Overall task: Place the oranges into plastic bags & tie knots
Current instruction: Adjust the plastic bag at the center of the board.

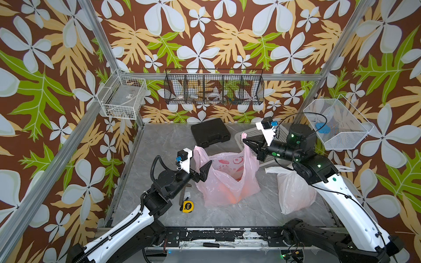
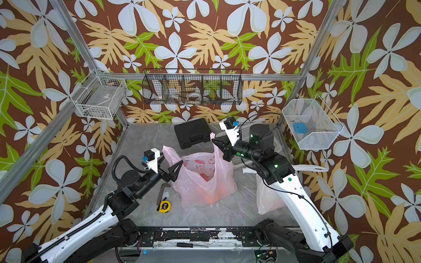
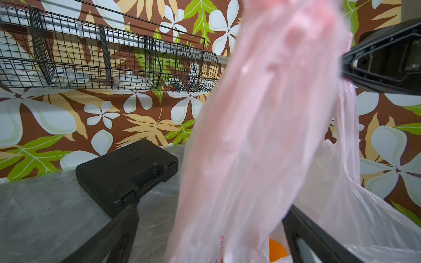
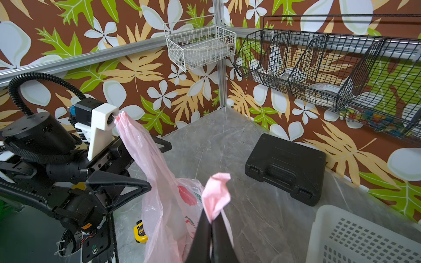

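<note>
The pink plastic bag point(image 1: 227, 180) stands mid-table, and oranges point(image 1: 232, 195) glow through its lower part; one orange point(image 3: 276, 250) shows in the left wrist view. My left gripper point(image 1: 202, 159) is open, its jaws wide apart on either side of the bag's left handle strip point(image 3: 262, 113), which stands loose between them. My right gripper point(image 4: 213, 218) is shut on the right handle strip point(image 4: 216, 186) and holds it raised. A translucent white bag point(image 1: 293, 191) lies at the right, partly under my right arm. I cannot make out any knots.
A black case point(image 1: 210, 132) lies at the back. A white perforated basket point(image 4: 364, 236) sits behind my right arm. A yellow tape measure point(image 1: 188, 206) and a hex key point(image 1: 183, 193) lie left of the pink bag. Wire baskets point(image 1: 214, 87) hang on the walls.
</note>
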You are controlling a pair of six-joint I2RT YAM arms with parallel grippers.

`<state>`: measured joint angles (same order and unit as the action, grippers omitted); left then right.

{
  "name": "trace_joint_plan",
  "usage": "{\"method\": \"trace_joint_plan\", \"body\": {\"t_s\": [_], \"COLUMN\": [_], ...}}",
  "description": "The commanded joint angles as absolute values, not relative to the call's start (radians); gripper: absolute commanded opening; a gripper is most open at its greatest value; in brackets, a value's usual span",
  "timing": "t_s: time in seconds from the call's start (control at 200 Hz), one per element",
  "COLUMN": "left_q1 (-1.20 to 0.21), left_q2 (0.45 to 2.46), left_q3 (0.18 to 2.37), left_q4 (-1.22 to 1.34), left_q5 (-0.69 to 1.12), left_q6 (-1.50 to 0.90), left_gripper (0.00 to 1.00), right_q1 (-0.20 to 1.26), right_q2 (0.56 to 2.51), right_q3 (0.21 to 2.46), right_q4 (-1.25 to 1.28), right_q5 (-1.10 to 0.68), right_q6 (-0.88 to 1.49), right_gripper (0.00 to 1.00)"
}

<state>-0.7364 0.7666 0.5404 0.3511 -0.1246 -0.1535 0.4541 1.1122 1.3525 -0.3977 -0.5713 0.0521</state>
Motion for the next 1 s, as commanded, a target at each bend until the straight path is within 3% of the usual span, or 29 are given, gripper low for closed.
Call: {"method": "trace_joint_plan", "body": {"t_s": [0.0,0.17,0.43,0.536,0.676,0.846,0.881,0.926,0.996], "left_q1": [-0.801,-0.904,-0.947,-0.958,-0.957,-0.957,-0.949,-0.927,-0.856], "left_q2": [0.781,0.795,0.847,0.841,0.818,0.806,0.804,0.804,0.811], "left_q3": [0.549,0.532,0.535,0.523,0.518,0.539,0.547,0.568,0.611], "left_q4": [0.351,0.362,0.405,0.418,0.42,0.408,0.407,0.382,0.339], "left_q5": [-0.305,-0.546,-0.576,-0.577,-0.552,-0.458,-0.413,-0.324,-0.105], "left_q6": [-0.151,-0.165,-0.149,-0.149,-0.139,-0.101,-0.084,-0.066,-0.045], "left_gripper": [1.0,0.98,0.86,0.69,0.37,0.13,0.1,0.0,0.0], "right_q1": [0.455,0.455,0.455,0.454,0.455,0.454,0.455,0.454,0.454], "right_q2": [1.114,1.111,1.11,1.108,1.108,1.105,1.103,1.101,1.096], "right_q3": [1.357,1.351,1.351,1.351,1.354,1.363,1.369,1.376,1.396], "right_q4": [-0.402,-0.402,-0.403,-0.406,-0.416,-0.44,-0.452,-0.473,-0.506], "right_q5": [-0.572,-0.574,-0.57,-0.548,-0.503,-0.471,-0.47,-0.471,-0.473], "right_q6": [0.064,0.064,0.062,0.06,0.06,0.037,0.023,-0.004,-0.047], "right_gripper": [0.0,0.0,0.0,0.0,0.0,0.0,0.0,0.0,0.0]}}
